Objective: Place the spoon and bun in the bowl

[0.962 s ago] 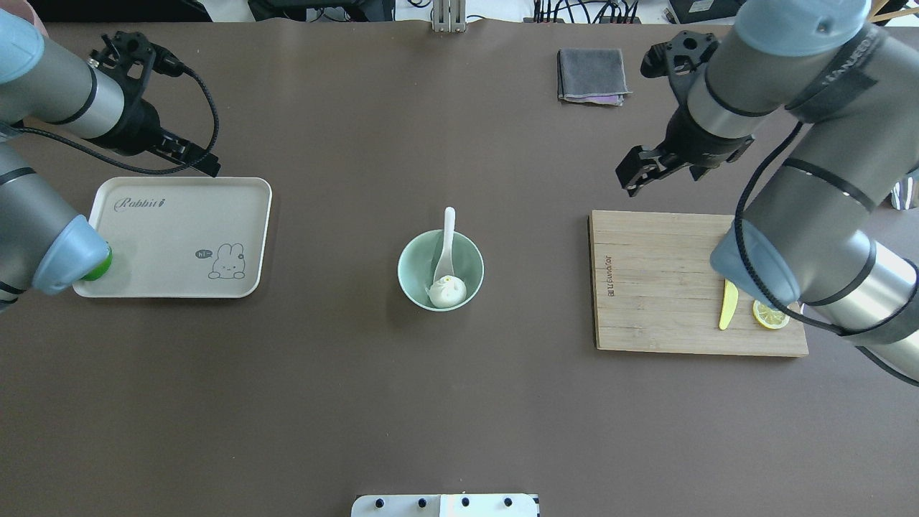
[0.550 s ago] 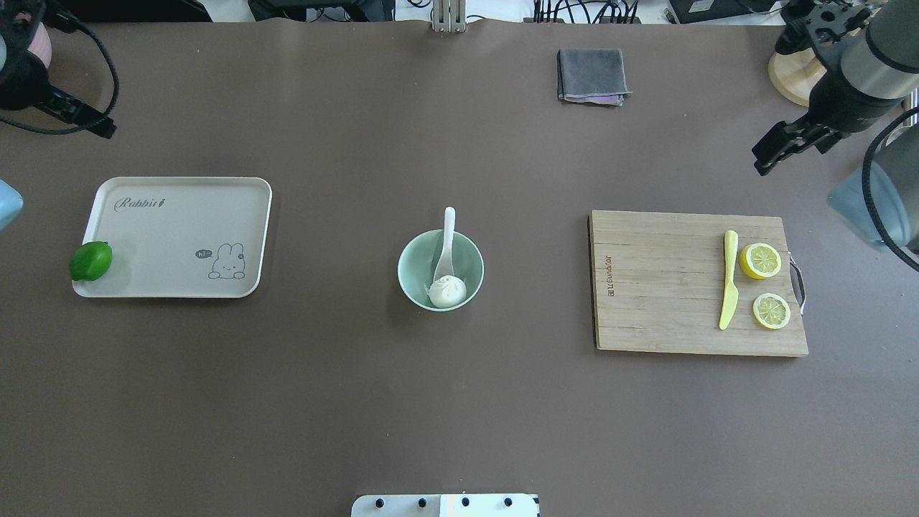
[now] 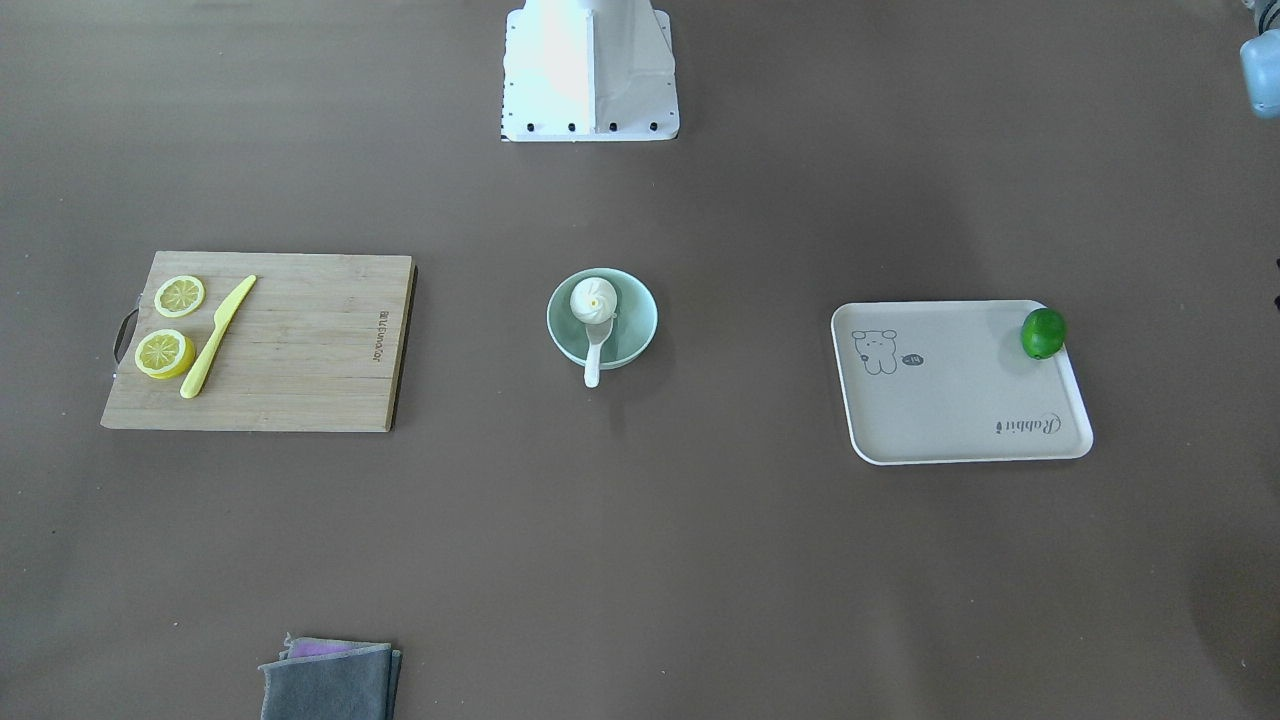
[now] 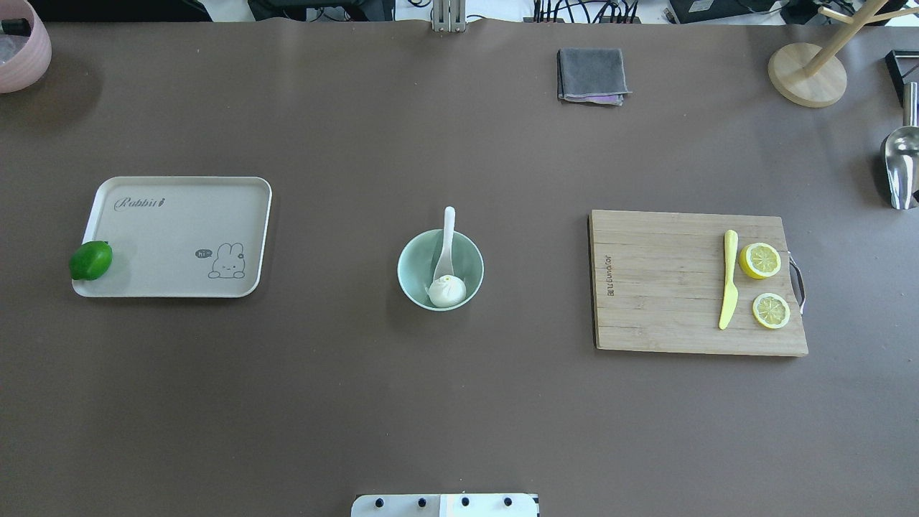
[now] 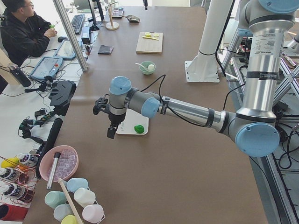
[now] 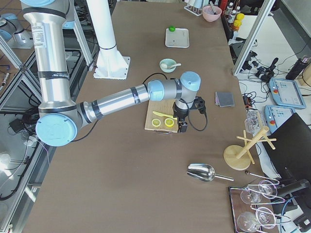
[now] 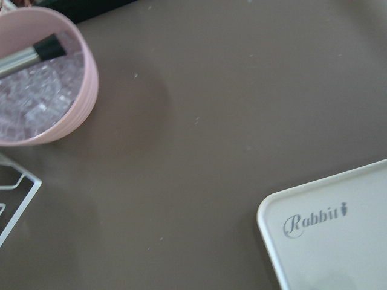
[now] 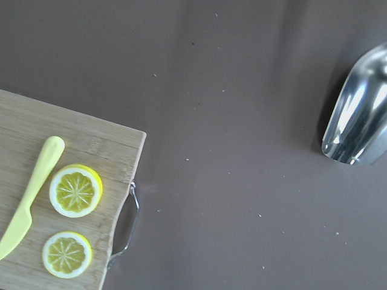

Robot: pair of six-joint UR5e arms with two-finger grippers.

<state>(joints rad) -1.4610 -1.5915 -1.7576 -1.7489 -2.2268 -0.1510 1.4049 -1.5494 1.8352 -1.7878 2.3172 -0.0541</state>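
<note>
You are looking at a worktop where the job appears to be finished. The bowl [image 4: 415, 267] is sitting in the middle of the worktop, about halfway between its left and right ends. The bun [image 4: 447, 291] is lying inside it, against the wall nearest the robot's edge. The spoon [image 4: 448, 233] is resting with its scoop down in the bowl beside the bun, and its handle is leaning over the rim toward the operators' edge. That lean looks stable, since the scoop is bearing the weight low in the bowl.

Neither arm is reaching over the centre. The left gripper [image 5: 110, 133] is hanging above bare table near the tray [image 4: 179, 237], toward the left end, with the pink bowl [image 4: 21, 50] in the far left corner showing in its wrist camera. The right gripper [image 6: 182, 127] is hovering just off the right end of the cutting board [image 4: 660, 287], where the knife [image 4: 729, 280] and lemon halves [image 4: 760, 260] are lying. Only the side cameras are catching either gripper, and the jaws of both are wide open; nothing is showing in either one's grasp.

Standing off toward the ends like this, the arms are probably leaving the bowl unobstructed for your check.
</note>
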